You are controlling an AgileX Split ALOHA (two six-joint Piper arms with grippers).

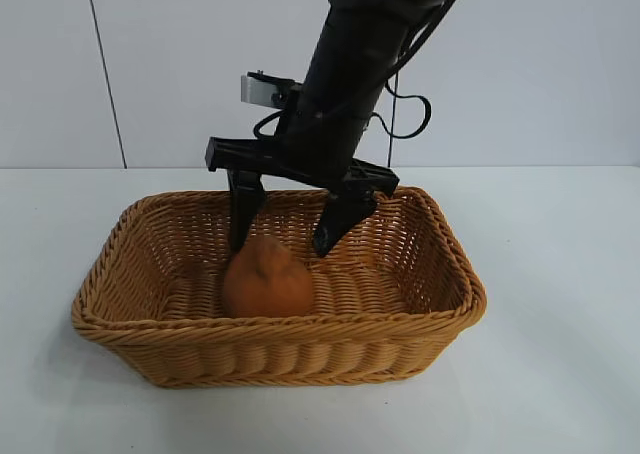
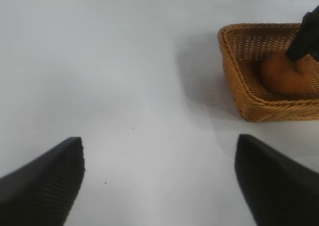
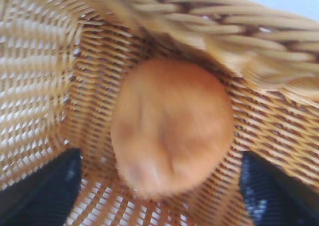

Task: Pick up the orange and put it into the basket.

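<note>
The dull orange-brown, lumpy orange sat on the floor of the honey-tan woven wicker basket, towards its near wall. Directly above, the right gripper had its jaws spread, released. Best practice: lift straight up, clearing fruit and rim. The left gripper hung spread over bare table, well left.

Right arm: matte black tubular link, looped black cable, small grey bracket; right gripper bore black tapered fingers with ribbed pads.
</note>
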